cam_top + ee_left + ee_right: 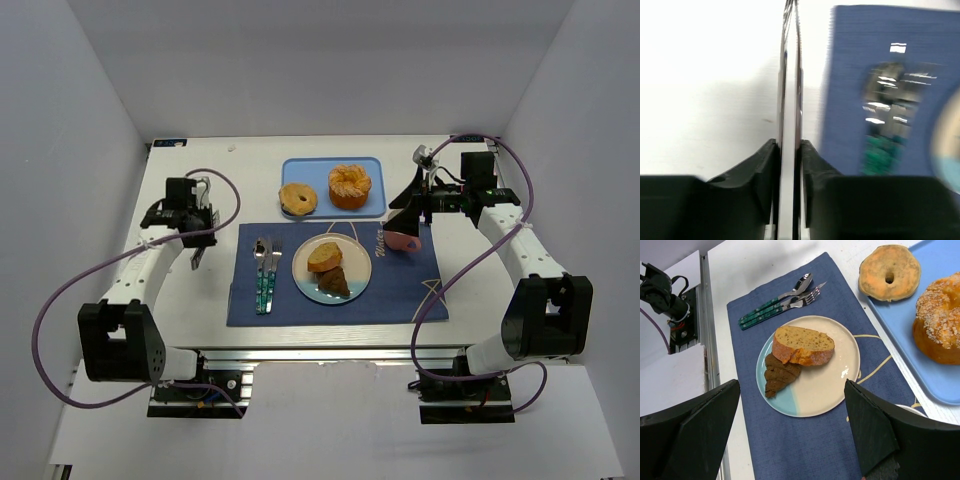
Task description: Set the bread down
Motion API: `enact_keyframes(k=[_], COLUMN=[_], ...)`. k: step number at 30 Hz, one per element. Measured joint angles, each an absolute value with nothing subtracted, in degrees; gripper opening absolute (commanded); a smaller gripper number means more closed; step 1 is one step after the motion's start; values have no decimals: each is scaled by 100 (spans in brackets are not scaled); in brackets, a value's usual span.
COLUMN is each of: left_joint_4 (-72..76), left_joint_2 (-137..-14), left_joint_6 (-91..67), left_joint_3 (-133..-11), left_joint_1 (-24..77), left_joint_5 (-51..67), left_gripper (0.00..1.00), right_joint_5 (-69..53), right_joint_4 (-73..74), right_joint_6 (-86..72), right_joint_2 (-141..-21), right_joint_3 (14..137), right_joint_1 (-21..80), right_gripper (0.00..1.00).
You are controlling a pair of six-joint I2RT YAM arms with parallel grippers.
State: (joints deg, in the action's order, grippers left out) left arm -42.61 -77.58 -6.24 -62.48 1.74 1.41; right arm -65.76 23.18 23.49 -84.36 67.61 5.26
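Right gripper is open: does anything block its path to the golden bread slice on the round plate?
Nothing visible does. The right gripper frames the golden bread slice, uncovered on the cream-and-blue round plate; a dark brown croissant only lies against one side.

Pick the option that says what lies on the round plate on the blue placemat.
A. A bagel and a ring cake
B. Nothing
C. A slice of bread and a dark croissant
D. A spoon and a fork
C: the right wrist view shows a slice of bread resting partly on a dark croissant, both on the plate.
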Motion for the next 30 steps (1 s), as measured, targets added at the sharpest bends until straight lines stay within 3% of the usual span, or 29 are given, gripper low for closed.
enact_keyframes(k=[8, 16, 20, 25, 30], left_joint_4=[-2467, -1686, -1621, -1767, -2038], left_joint_2=[-8090, -8945, -9148, -8761, -7734], left_joint_6=[329, 607, 591, 290, -246], left_joint_3=[-4403, -4558, -4827, -4882, -5039], left_joint_1=[-366, -543, -615, -797, -878], left_joint_5=[-810, -871, -969, -1050, -847], left_gripper=[49, 65, 97, 98, 98], right_joint_5=[-6567, -6508, -6429, -6143, -4941], right_joint_4=[2626, 2716, 2773, 2856, 2580], right_joint_6=[2617, 2644, 2685, 2644, 1638], right_joint_2=[-8436, -8436, -8436, -8434, -8429], right_joint_3=[6781, 6783, 6810, 6838, 6851], right_joint_1=[526, 526, 526, 526, 523], right_gripper=[89, 89, 89, 89, 89])
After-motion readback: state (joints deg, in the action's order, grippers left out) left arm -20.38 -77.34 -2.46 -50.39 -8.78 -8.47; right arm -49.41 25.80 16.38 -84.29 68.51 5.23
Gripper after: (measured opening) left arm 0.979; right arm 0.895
